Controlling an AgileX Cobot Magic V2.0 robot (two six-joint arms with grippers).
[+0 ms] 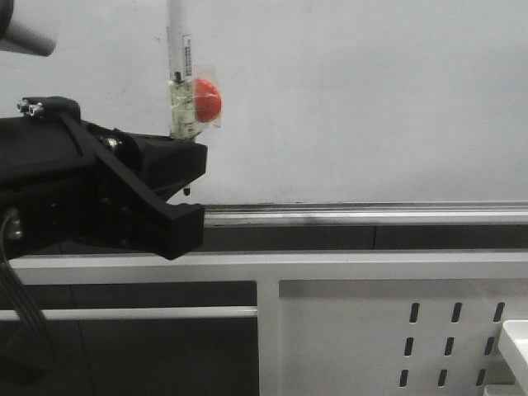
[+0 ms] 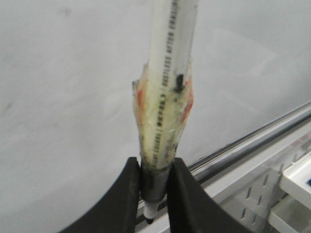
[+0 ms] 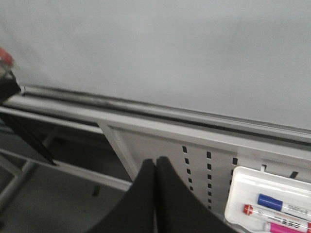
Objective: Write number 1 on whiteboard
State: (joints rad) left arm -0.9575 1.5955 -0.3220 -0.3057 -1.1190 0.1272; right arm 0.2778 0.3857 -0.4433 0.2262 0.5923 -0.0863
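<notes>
Nearest the front camera, the left gripper (image 1: 177, 186) is clamped on a marker (image 1: 178, 74), its fingers (image 2: 127, 194) pinching the barrel low down, close to the dark tip. The marker stands nearly upright, long axis running up the board, with tape and a red blob (image 1: 207, 96) wrapped round its middle. Its tip (image 2: 148, 218) points down, well in front of the rail (image 1: 363, 216). In the left wrist view the tip is in the air, well in front of the whiteboard (image 1: 371, 99).

No stroke shows anywhere on the board, so the number 1 is not yet drawn. I judge the left arm must pass the pen to the right arm for the writing: it holds the pen well short of the board, which lies straight ahead of it.

Room matters here. The tip only looks near the rail, which does not limit a downward stroke; open white surface lies above and to the right.

Farther right, the right gripper (image 3: 155, 194) hangs with its fingers together and nothing between them, low before a perforated panel (image 1: 396, 330), near a tray (image 3: 272, 199) of spare markers, well apart from the work.
</notes>
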